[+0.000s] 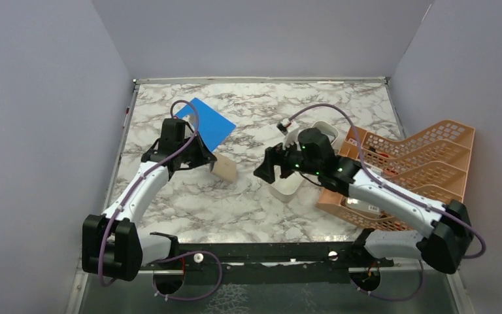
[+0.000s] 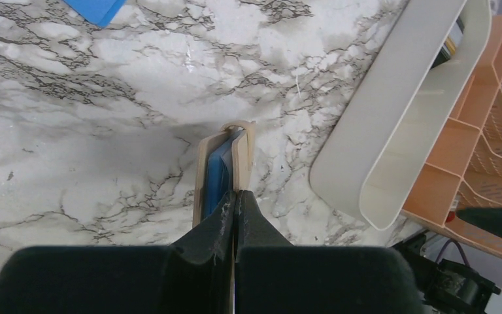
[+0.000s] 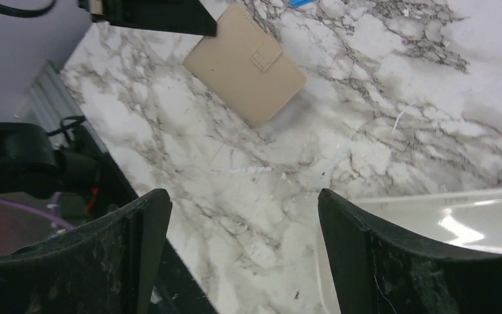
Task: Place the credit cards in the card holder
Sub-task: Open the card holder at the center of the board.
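Tan card holder (image 2: 202, 171), a light blue card (image 2: 217, 175) inside, sits pinched in our left gripper (image 2: 235, 204) toward the table's (image 1: 248, 212) left edge; our right gripper (image 3: 242, 199) gapes wide.

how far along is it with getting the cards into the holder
Done: a light blue card already sits inside the card holder. In hand: the left gripper is shut on the holder's edge, while the right gripper is open and empty beside the white tray. Left: any other cards. None show clearly here, so I cannot say how many remain.
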Action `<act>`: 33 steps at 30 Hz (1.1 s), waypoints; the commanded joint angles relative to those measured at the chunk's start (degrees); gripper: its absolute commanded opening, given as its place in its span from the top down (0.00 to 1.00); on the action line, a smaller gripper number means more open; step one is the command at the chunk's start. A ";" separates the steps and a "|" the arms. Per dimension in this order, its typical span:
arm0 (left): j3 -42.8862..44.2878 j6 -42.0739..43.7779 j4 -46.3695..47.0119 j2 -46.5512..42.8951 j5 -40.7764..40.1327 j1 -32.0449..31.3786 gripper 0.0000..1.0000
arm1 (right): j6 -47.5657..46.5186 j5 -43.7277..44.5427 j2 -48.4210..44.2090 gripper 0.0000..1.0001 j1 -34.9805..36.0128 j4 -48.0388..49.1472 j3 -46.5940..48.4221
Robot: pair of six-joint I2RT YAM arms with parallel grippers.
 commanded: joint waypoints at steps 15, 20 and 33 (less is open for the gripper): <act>1.92 -12.45 -0.78 -5.74 9.50 -0.77 1.00 | -27.59 1.69 22.99 0.11 9.67 38.22 2.41; 1.68 -15.37 -0.52 -7.27 9.40 -0.77 1.00 | -37.53 11.42 24.38 0.00 15.80 45.76 -2.09; 0.06 -23.43 2.34 -9.59 14.01 -0.77 1.00 | -43.94 29.17 29.93 0.14 18.07 49.47 -1.55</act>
